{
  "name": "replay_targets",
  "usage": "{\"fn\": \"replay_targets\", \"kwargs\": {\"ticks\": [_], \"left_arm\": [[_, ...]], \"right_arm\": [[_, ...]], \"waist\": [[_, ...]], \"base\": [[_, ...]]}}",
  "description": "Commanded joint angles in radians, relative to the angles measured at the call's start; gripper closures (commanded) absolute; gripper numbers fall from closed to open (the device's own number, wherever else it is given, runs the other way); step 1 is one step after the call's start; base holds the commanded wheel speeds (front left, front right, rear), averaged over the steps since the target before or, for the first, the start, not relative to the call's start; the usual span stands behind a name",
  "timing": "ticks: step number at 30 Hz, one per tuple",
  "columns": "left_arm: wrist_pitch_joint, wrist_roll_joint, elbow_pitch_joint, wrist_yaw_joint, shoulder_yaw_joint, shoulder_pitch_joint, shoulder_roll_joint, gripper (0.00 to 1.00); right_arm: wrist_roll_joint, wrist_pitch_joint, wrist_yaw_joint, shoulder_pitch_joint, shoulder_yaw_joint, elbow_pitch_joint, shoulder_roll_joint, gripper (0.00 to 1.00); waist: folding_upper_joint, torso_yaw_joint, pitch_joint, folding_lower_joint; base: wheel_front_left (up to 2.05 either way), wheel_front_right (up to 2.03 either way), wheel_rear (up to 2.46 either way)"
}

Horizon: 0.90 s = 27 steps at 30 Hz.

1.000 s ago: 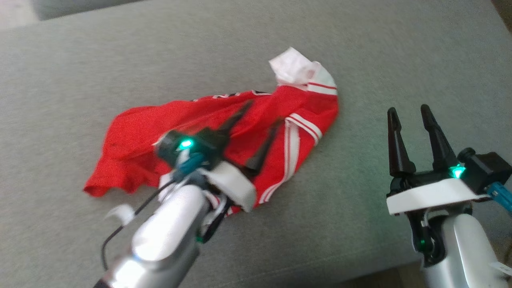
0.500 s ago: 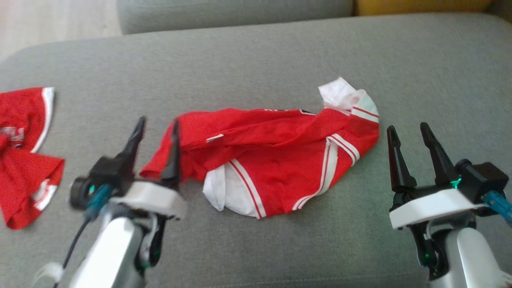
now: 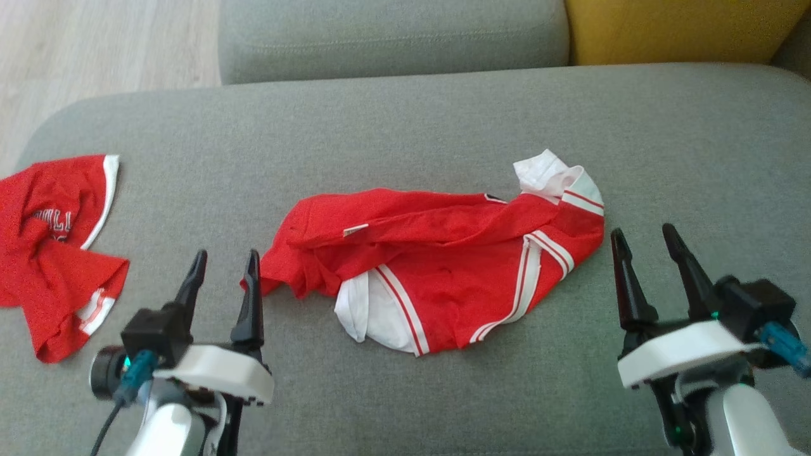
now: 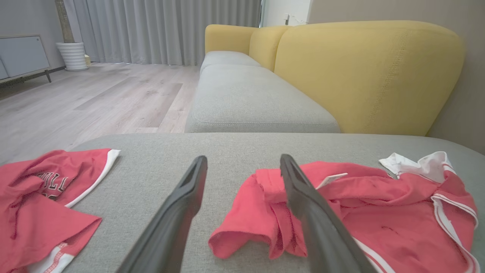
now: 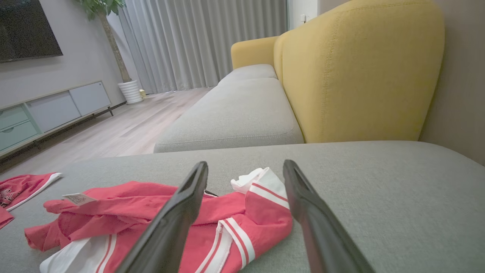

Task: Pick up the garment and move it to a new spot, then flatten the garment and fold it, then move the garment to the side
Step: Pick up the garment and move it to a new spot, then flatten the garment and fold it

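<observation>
One crumpled red, white-striped garment (image 3: 443,266) lies on the woven grey sofa cushion (image 3: 405,126) between the left fingers (image 3: 251,297) and right fingers (image 3: 627,285), both tapered black pairs spread and empty; a second red garment (image 3: 51,247) lies left.

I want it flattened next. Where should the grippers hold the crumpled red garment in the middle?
Probably take the garment by both ends: the left gripper takes the bunched red corner ahead of its open jaws, coming from the left; the right gripper takes the white-banded end from the right. Both lie free on the cushion, so pulling apart should spread it.
</observation>
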Motion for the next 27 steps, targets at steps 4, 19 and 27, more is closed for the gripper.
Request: {"fn": "replay_targets", "kwargs": {"ticks": [4,19,27], "left_arm": [[-0.012,0.009,-0.027,-0.007,0.031,-0.013,0.016,0.0],[-0.012,0.016,-0.014,0.0,0.031,-0.008,0.021,0.0],[-0.012,0.019,-0.019,0.002,0.029,-0.014,0.023,0.0]], "right_arm": [[-0.004,0.007,-0.001,0.005,0.014,-0.044,-0.005,0.0],[-0.001,0.019,-0.001,0.022,0.014,-0.062,-0.004,0.0],[-0.009,0.018,-0.001,0.017,0.011,-0.065,-0.004,0.0]], "waist": [[-0.0001,-0.006,-0.019,0.0],[-0.0001,-0.013,-0.022,0.0],[-0.0001,-0.012,-0.011,0.0]], "base": [[0.0,0.0,0.0],[0.0,0.0,0.0],[0.0,0.0,0.0]]}}
